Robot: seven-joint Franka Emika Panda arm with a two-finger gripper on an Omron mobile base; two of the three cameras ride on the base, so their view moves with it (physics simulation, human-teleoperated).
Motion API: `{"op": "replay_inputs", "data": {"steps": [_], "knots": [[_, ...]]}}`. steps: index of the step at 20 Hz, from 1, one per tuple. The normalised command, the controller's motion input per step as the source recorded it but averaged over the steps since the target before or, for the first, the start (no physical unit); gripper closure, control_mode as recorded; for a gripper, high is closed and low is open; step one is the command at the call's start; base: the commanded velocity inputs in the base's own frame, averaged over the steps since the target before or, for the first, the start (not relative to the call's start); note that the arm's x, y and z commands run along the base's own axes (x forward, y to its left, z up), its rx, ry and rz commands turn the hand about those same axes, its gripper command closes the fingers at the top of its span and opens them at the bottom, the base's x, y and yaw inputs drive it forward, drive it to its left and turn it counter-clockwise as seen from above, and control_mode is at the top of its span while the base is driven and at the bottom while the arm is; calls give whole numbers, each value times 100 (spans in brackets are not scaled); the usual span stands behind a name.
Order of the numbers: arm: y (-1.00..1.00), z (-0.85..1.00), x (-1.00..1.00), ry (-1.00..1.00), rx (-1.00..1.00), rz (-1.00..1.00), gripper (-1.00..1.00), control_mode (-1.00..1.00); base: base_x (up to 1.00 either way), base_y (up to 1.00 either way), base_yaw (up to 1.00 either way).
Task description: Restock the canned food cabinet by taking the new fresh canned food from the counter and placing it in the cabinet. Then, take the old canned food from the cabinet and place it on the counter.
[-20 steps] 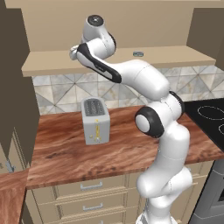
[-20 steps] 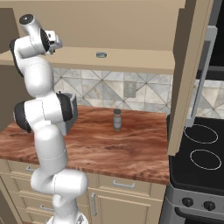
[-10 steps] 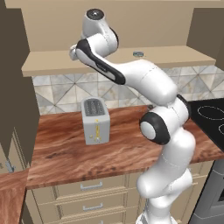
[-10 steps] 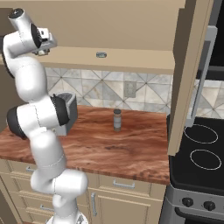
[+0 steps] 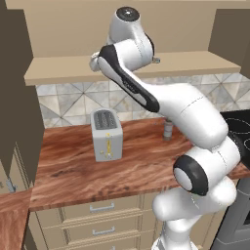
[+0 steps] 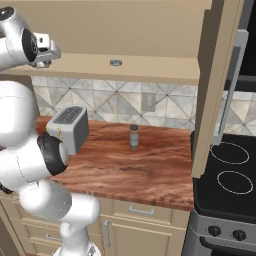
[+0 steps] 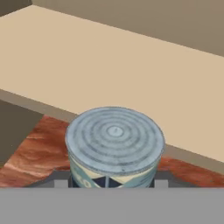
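The old canned food, a bluish-grey can with a pale label and a ringed lid, sits close in the hand view. My gripper is shut on it, with dark fingers low at its sides. The can hangs just in front of the cabinet's tan shelf board, above the counter. The new fresh canned food, a flat silver tin, lies on the cabinet shelf to the right of my hand, and the tin also peeks from behind my arm in the left base view.
A silver toaster stands on the wooden counter, with a slim grey shaker to its right. An open cabinet door hangs beside the black stovetop. Another open door stands at the left.
My hand has drawn back from the shelf towards its left end with the can in it. The arm's elbow has swung back and down. The tin, toaster and shaker have stayed put.
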Motion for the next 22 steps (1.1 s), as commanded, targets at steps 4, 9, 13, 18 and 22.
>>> {"op": "replay_inputs", "data": {"steps": [4, 9, 13, 18, 22], "knots": [[-77, 0, -100, 3, 11, 0, 100, -100, 0, 0, 0], [-98, -12, -100, 15, 10, 0, 100, -100, 0, 0, 0], [-100, -50, -100, 21, 0, 4, 100, -100, 0, 0, 0], [-100, -78, -92, 27, -4, 10, 100, -100, 0, 0, 0], [-97, -100, -18, 29, -22, 13, 100, -100, 0, 0, 0]]}}
